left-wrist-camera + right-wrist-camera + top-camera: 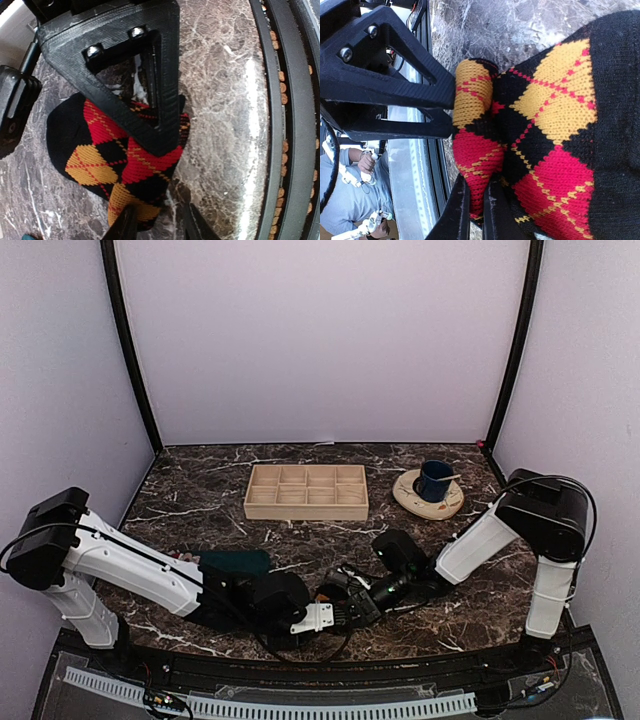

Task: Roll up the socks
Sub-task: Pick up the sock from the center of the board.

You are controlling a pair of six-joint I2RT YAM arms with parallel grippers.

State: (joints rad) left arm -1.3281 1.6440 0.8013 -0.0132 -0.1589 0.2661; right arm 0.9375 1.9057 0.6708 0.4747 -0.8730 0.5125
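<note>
The black sock with orange and red argyle diamonds (100, 160) lies rumpled on the marble near the table's front edge, between my two grippers. My right gripper (476, 212) is shut on a red fold at the sock's (555, 125) rolled edge. My left gripper (160, 226) stands open: one finger (124, 226) rests over the sock's orange end, the other stands over bare marble. From above, the left gripper (322, 618) and right gripper (352, 602) nearly touch and hide most of this sock. The dark teal sock (237, 562) lies just behind my left arm.
A wooden tray (306, 491) with several compartments sits at the back centre. To its right, a blue cup (434, 480) stands on a round plate (447, 505). A black rail (287, 120) runs along the table's front edge, close to the argyle sock.
</note>
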